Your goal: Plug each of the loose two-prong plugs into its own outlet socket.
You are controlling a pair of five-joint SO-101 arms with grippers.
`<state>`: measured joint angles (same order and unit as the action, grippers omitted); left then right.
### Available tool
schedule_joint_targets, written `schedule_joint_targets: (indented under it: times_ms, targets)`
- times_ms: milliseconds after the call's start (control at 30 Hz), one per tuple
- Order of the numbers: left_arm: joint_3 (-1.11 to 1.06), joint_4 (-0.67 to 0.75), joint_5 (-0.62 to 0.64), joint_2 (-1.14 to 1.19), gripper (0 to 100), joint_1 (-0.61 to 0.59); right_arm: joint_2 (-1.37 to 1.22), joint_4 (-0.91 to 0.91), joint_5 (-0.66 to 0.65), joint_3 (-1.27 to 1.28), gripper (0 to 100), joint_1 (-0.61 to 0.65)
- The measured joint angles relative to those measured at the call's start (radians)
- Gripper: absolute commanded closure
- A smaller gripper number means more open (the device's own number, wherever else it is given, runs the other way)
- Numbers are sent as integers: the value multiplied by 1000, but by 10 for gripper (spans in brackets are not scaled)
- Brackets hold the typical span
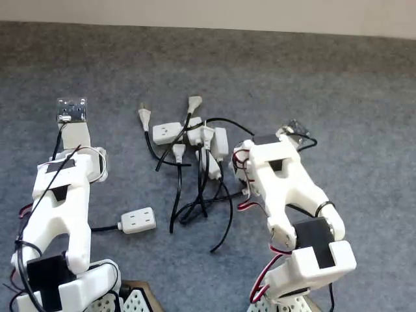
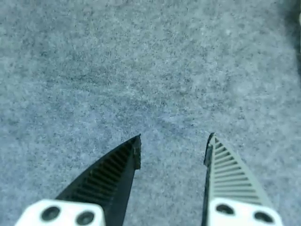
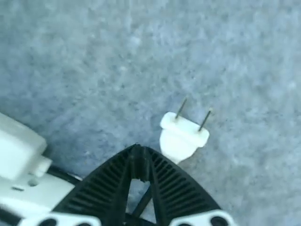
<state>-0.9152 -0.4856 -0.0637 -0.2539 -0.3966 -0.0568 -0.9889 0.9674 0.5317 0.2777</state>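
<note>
a white two-prong plug (image 3: 181,136) lies on the grey carpet (image 3: 94,56), prongs pointing away, just beside the right gripper (image 3: 136,148), whose jaws are closed on nothing. two socket blocks show empty faces: one (image 1: 167,133) in the tangle of black cords (image 1: 195,195), one (image 1: 138,220) apart near the left arm. three loose plugs (image 1: 144,117) (image 1: 194,102) (image 1: 179,151) edge the tangle; the rest i cannot count. the left gripper (image 2: 171,143) hangs partly open over bare carpet.

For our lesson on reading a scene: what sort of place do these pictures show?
Probably a robotics test bench: a left arm and right arm side by side on a grey felt-like table, with a tangle of plugs, sockets and cords.
</note>
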Motion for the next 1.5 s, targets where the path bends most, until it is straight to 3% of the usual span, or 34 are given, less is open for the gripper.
schedule_joint_targets:
  times_ms: [233, 467, 1133, 1233, 1367, 1500]
  targets:
    - [0, 0, 0, 3, 765, 3, 190, -9, 6, 46, 984, -6]
    - [0, 0, 0, 3, 765, 3, 233, 40, -49, 149, 850, -64]
    - [0, 0, 0, 5, 765, 3, 140, 112, -55, 213, 849, -38]
    - [-3, 0, 0, 6, 765, 3, 132, 114, -55, 210, 857, -38]
    - [-3, 0, 0, 6, 765, 3, 121, 106, -61, 198, 998, -38]
    - [-3, 0, 0, 6, 765, 6, 120, 103, -63, 201, 993, -54]
